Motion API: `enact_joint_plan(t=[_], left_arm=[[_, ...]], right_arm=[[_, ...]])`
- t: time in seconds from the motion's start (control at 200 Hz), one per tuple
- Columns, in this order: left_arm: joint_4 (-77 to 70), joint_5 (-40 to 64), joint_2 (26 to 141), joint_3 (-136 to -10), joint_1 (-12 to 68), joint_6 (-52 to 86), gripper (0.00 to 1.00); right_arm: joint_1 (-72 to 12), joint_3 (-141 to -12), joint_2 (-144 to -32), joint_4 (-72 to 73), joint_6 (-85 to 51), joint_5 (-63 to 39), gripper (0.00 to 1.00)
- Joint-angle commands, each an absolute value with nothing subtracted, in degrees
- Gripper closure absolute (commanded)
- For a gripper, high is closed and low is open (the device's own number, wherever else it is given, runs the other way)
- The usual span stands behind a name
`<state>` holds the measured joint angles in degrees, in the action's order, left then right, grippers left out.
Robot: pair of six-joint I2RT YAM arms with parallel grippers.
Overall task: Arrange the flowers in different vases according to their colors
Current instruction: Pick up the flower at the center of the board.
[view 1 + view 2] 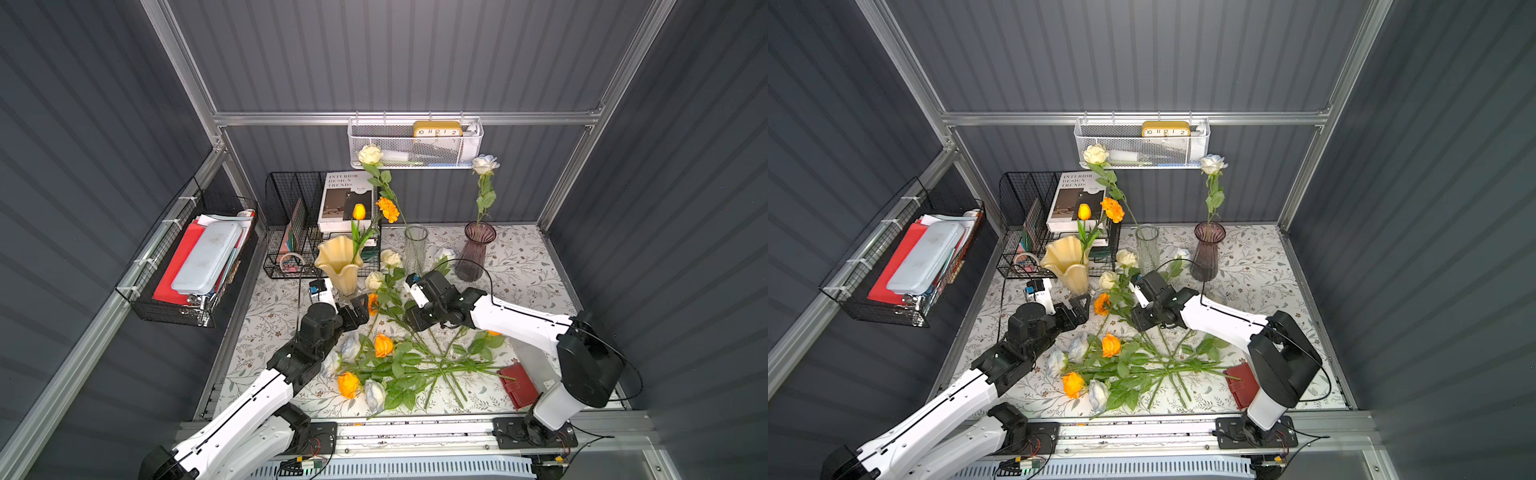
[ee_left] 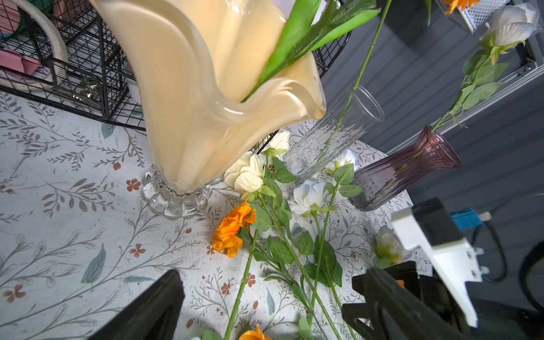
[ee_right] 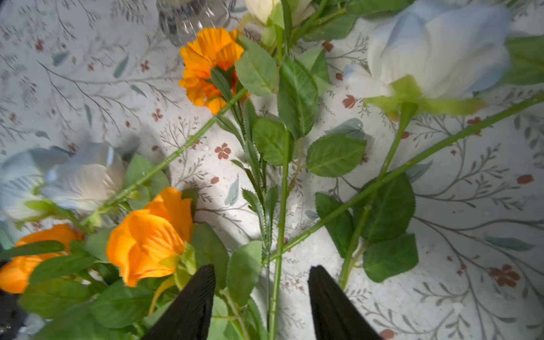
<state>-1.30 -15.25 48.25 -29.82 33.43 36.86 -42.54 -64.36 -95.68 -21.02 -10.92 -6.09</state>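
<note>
Several loose flowers (image 1: 399,361) lie crossed on the floral cloth: orange, cream and bluish-white blooms. The pale yellow vase (image 1: 338,262) holds an orange tulip (image 1: 359,212) and a marigold (image 1: 387,209). A cream rose (image 1: 370,154) stands in the clear vase (image 1: 415,247), a white rose (image 1: 484,164) in the purple vase (image 1: 476,253). My left gripper (image 2: 265,303) hangs open beside the yellow vase's foot, above a marigold stem (image 2: 244,279). My right gripper (image 3: 265,279) points down into the pile, its fingers (image 3: 200,297) apart on either side of a green stem (image 3: 276,265), not touching it.
A black wire rack (image 1: 291,249) with a book stands behind the yellow vase. A red wallet (image 1: 519,384) lies at the front right by the right arm's base. A wire basket (image 1: 195,266) hangs on the left wall, a white mesh basket (image 1: 415,149) on the back wall.
</note>
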Motion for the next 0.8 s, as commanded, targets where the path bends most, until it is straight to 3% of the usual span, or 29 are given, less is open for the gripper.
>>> enact_joint_plan(t=[0.0,0.505,0.645,0.796], left_arm=[[-2.0,-15.3,47.8,-30.0,33.2,36.6,0.01],[-2.2,-15.9,47.5,-28.9,33.2,36.6,0.01],[-2.3,-15.8,47.8,-28.9,33.2,36.5,0.01],[-2.1,-16.2,47.8,-28.8,33.2,36.4,0.01]], right_arm=[[-41.3,-67.0,-98.2,-25.8,-10.3,-8.6,0.5],[-40.0,-70.2,-107.5,-24.3,-9.6,-12.1,0.51],[-39.0,-71.2,-109.5,-24.4,-9.3,-12.5,0.58],[-38.9,-72.4,-109.8,-25.2,-7.9,-12.5,0.79]])
